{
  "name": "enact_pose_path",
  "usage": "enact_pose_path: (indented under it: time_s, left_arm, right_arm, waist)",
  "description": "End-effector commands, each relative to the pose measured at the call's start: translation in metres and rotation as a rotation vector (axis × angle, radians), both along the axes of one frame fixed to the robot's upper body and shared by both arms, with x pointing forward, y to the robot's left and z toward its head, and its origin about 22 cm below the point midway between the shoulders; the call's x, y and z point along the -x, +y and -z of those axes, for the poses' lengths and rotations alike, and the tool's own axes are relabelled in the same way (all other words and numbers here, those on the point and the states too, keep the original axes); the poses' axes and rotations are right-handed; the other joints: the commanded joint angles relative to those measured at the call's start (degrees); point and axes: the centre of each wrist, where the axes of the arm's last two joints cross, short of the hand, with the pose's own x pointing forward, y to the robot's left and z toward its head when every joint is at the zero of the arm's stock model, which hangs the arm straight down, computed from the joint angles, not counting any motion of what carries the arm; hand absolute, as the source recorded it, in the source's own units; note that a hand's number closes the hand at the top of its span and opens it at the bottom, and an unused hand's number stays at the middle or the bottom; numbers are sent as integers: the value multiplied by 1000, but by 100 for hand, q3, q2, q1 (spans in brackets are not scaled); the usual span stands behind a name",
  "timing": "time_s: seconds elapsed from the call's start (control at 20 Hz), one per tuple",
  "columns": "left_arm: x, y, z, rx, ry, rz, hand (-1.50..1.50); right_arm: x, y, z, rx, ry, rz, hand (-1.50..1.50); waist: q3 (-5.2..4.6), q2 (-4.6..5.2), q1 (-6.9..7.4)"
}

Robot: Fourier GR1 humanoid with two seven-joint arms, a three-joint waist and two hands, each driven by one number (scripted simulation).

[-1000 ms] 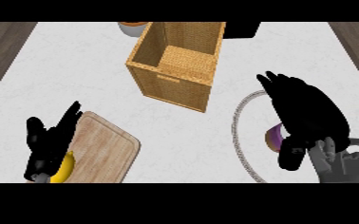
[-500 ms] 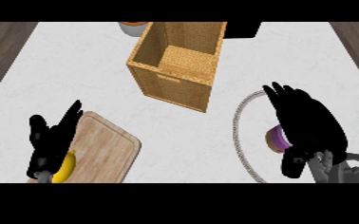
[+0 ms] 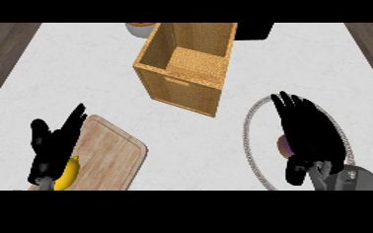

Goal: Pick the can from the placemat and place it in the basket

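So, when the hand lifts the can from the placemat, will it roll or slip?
Probably it can roll: only a small rounded purple part of the can shows under the right hand, on the round placemat. Whether it stands or lies is hidden. Its surface looks smooth, so it may slip.

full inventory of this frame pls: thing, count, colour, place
Woven wicker basket: 1, tan, top centre, open and empty.
Round placemat: 1, grey-rimmed, right, mostly under the right hand.
Purple can: 1, on the placemat, only a sliver shows.
Wooden cutting board: 1, light brown, lower left.
Yellow banana: 1, on the board's left side.
Grey bowl: 1, top edge, behind the basket.
Dark object: 1, black, top edge, cannot identify.
White counter: 1.
Left robot hand: black, open, lower left.
Right robot hand: black, open, over the can.
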Motion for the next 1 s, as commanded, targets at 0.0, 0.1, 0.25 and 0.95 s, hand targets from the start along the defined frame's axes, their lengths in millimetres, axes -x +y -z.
enact_pose_path:
  time_s: [0.0,0.1,0.25,0.95]
  left_arm:
    - [26,1,36,30,149,-26,0]
    - [25,-8,23,21,144,-8,0]
    - [21,-3,30,21,143,4,0]
    - [27,-12,36,22,137,-9,0]
  right_arm:
    - [-3,3,18,21,-9,55,-150]
    - [-3,-7,14,43,9,71,-150]
    - [-1,8,31,78,67,82,-150]
    - [-13,-23,53,70,80,106,-150]
  waist:
    - [-121,77,36]
    - [-118,59,17]
    - [-124,71,12]
    - [-119,74,10]
